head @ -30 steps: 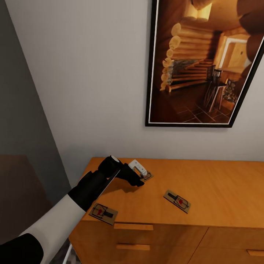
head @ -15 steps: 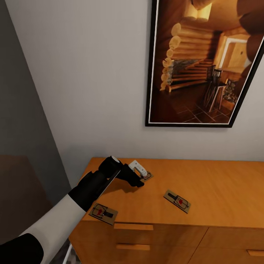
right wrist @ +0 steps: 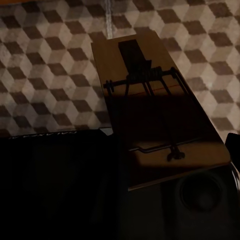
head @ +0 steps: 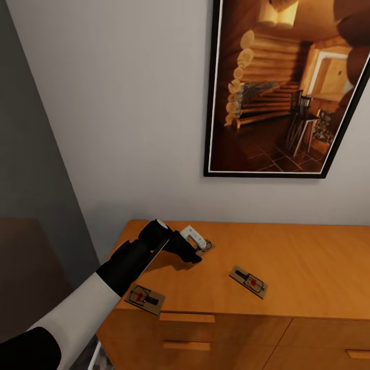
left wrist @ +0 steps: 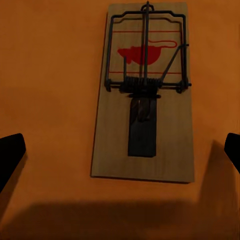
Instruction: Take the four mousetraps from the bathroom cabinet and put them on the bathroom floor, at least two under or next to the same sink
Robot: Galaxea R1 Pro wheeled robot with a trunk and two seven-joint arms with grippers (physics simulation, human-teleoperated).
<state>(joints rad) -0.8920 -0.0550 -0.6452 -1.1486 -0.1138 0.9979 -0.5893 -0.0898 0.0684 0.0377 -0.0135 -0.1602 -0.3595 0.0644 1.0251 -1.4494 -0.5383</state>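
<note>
On top of the cabinet [head: 288,267], near its back left corner, the left pincer [head: 198,245] hung low over one mousetrap [left wrist: 144,95], its two dark fingertips [left wrist: 10,157] spread wide to either side of the board and gripping nothing. The left wrist view showed that trap lying flat on the orange wood, lengthwise between the fingers and apart from both. Two more traps lay on the same top: one at the front left edge [head: 145,298], another [head: 248,281] toward the middle.

The right pincer was harder to read: its wrist view showed a fourth trap [right wrist: 160,107] close against the camera above the bathroom floor [right wrist: 45,65], apparently carried, but I could not tell the fingers' state.

Judged from this, the step was the pick-up of the back trap. Next, the left pincer would need to settle lower and close squarely across the thin board's long edges.
</note>
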